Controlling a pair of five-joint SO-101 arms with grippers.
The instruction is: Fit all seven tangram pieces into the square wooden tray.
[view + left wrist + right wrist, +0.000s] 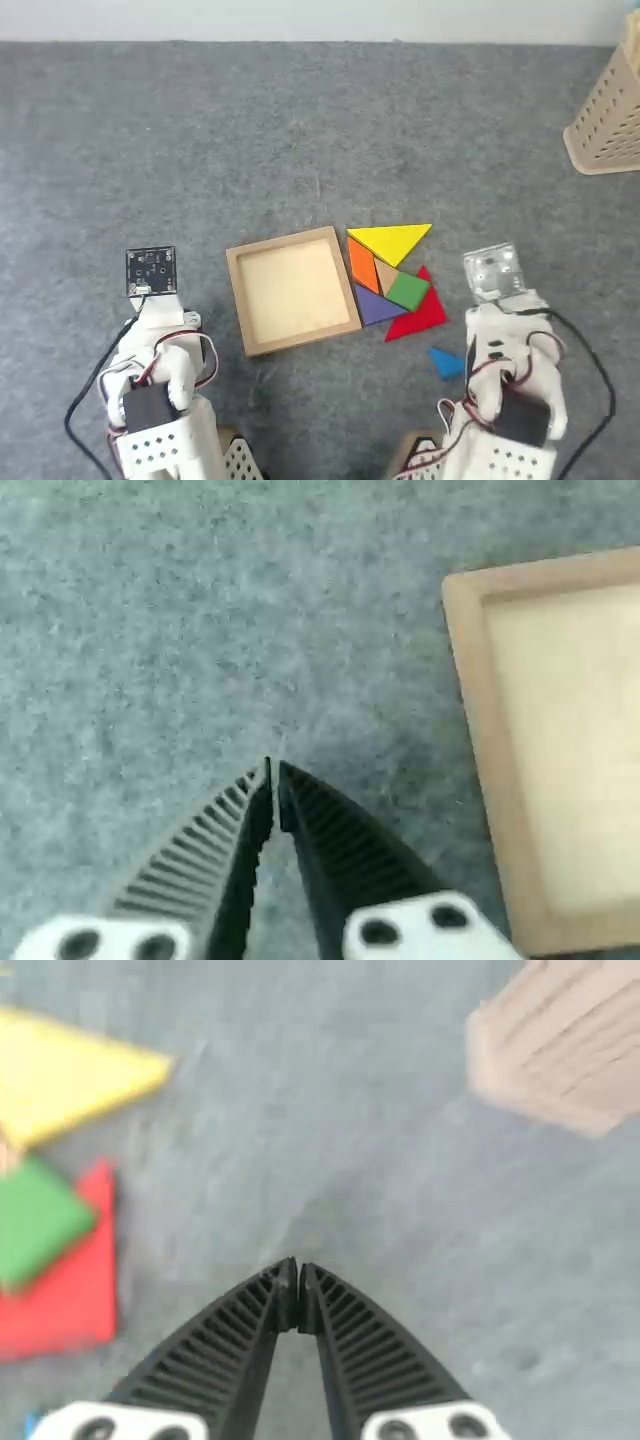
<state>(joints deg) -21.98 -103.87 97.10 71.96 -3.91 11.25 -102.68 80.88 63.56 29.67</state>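
seven pieces out, tray holding none

both grippers are sitting nearest, low over the grey mat. left gripper [272, 770] is keeping its fingers pressed together on nothing; right gripper [297, 1268] likewise clenched, nothing btwn. just left of the right arm the blue triangle [447, 362] is lying alone. beyond it the red triangle [425, 312], green square [407, 290], purple piece [375, 305], orange piece [362, 265] and yellow triangle [390, 241] are bunching together just beside the square wooden tray [238, 300], which is holding no pieces yet. pieces are looking thin, stiff, light, prob smooth; they're lying flat, so pinching across opposite edges is looking best. farthest off, a slatted basket [608, 110] is standing, contents hidden.
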